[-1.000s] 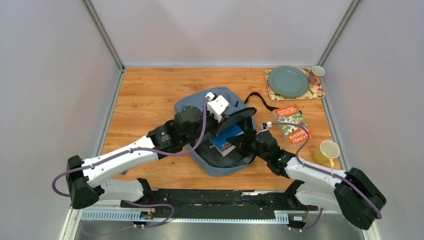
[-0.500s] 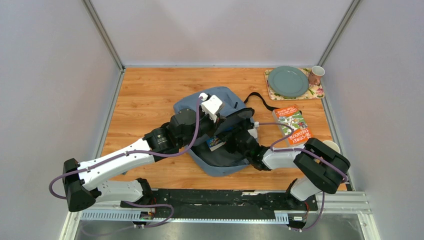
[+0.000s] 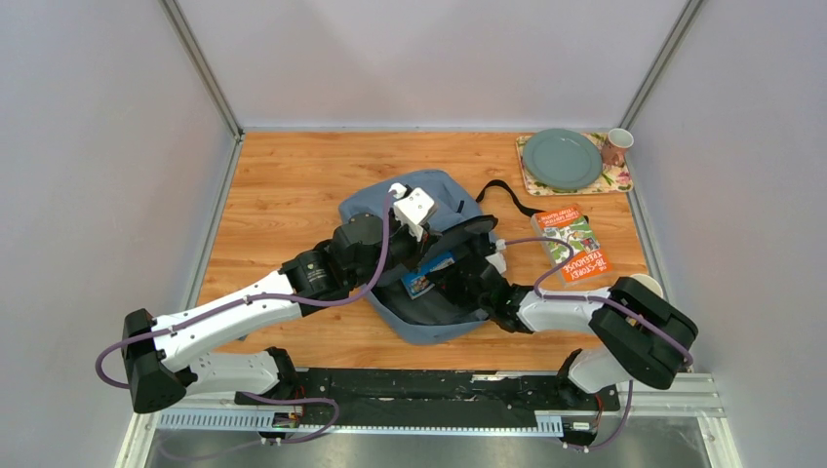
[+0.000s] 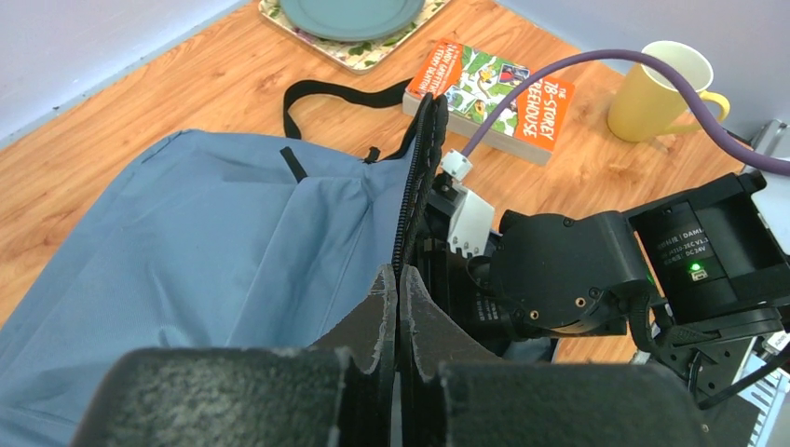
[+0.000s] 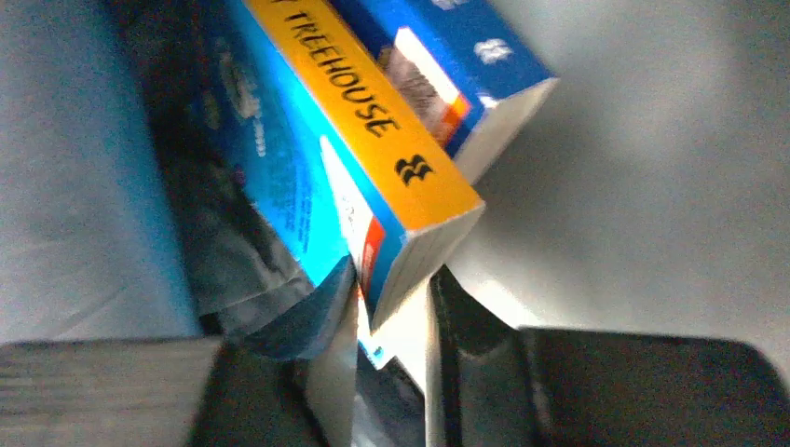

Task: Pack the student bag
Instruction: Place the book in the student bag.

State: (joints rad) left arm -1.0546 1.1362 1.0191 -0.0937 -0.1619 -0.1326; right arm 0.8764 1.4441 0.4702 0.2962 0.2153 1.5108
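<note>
Student bag (image 3: 434, 331) first: where does it lie? asks the first observer.

— In the middle of the table (image 3: 283, 185), its mouth turned toward the right arm, answers the second. The left gripper (image 4: 399, 284) is clamped on the zip edge (image 4: 419, 158) of the flap and keeps it lifted, so the mouth gapes.

— And what has changed in the last second?

— The right arm has pushed further in. Its elbow has folded up over the yellow mug (image 4: 657, 88), which stood in plain sight from above a second ago. The blue book (image 5: 354, 140) that lay well out in the opening now shows only as a patch between the grippers. The right gripper (image 5: 391, 298) is inside the bag and its jaws have kept their width. The book's lower corner sits between the fingers. Not loosened, then, still gripping.

— So the book is delivered?

— Not yet. It leans inside beside a second blue book (image 5: 447, 65), but the gripper still holds it. The right arm would need to back out without dragging the book along or snagging the flap. An orange-spined book (image 3: 573, 246) lies on the table to the right of the bag, probably the next item.
</note>
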